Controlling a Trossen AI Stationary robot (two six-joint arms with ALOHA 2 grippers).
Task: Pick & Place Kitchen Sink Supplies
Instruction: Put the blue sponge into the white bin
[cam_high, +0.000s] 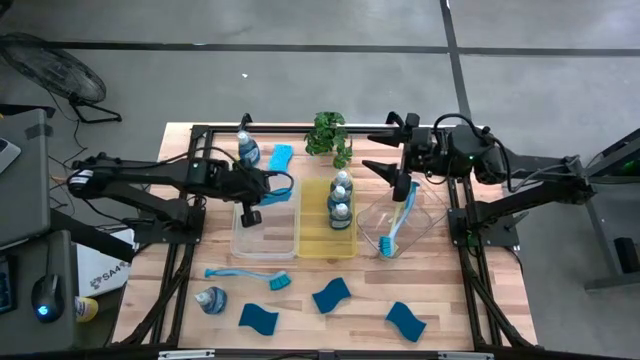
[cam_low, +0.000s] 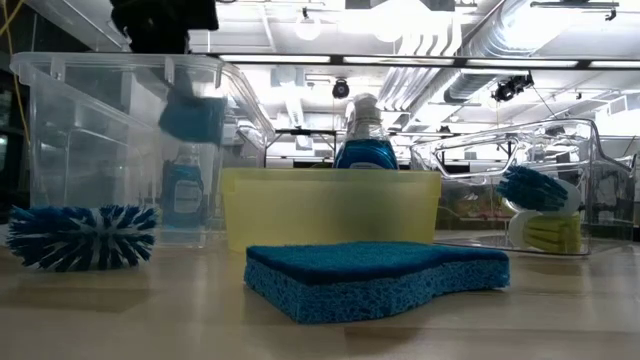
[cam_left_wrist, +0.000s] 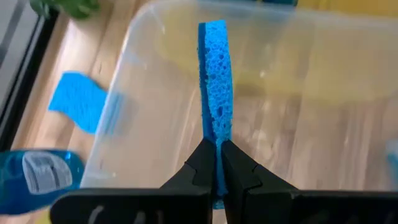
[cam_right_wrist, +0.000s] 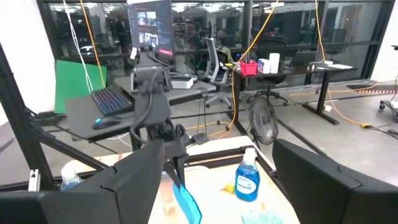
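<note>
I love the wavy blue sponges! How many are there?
5. Along the front edge: left sponge, middle sponge, right sponge. The back sponge lies on the far side. The held sponge is pinched in the left claw over a clear tray.

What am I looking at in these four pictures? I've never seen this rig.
Two robot arms work at a wooden table. One picture looks straight down, one looks level across the tabletop, and one comes from each wrist. The left gripper is shut on a blue sponge, held edge-up over a clear tray. The right gripper is open and holds nothing, above another clear tray containing a dish brush. A yellow tray holds soap bottles. Loose on the table: more sponges, a blue brush, bottles and a potted plant.
</note>
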